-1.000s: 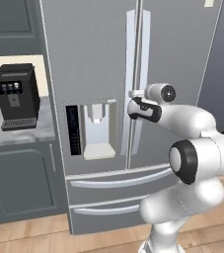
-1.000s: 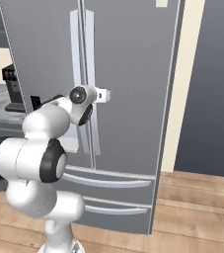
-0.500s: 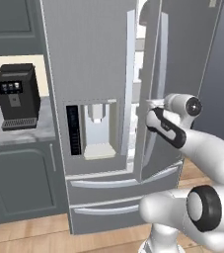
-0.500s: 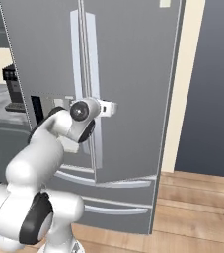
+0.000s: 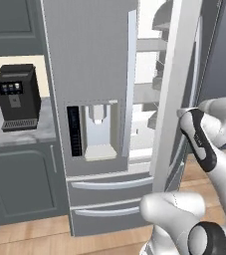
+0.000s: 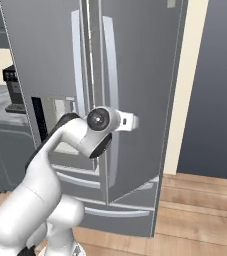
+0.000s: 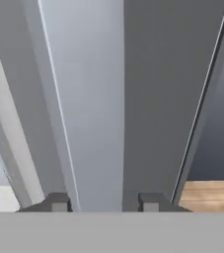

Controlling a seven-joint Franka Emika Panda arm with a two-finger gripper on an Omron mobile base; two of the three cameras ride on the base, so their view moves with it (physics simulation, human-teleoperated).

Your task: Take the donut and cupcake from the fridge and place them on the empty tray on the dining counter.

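Currently the fridge (image 5: 92, 89) stands with its right door (image 5: 176, 94) swung partly out, hinged at the right, so that its inner edge faces the left base camera. Through the gap between the two doors a white shelved interior (image 5: 147, 69) is exposed; pale shelves and door bins show, but their contents are too small to identify, and neither the donut nor the cupcake can be made out. The left door is shut and carries the dispenser panel (image 5: 98, 130). Two drawers (image 5: 109, 199) run across the bottom of the fridge.

The pincer (image 7: 103, 201) is clamped on the right door's vertical handle (image 6: 111, 100). In the hand view the two fingertips (image 7: 58, 201) sit on either side of a pale grey bar that runs straight up between them. In the right base view the arm reaches from the lower left to the handle at about mid height, with the wrist just beside the door face.

To the left of the fridge, a black coffee machine (image 5: 17, 97) stands on a grey marbled surface (image 5: 20, 137) above dark grey cabinets (image 5: 20, 184). Wooden floor (image 6: 200, 210) lies in front of and to the right of the fridge.
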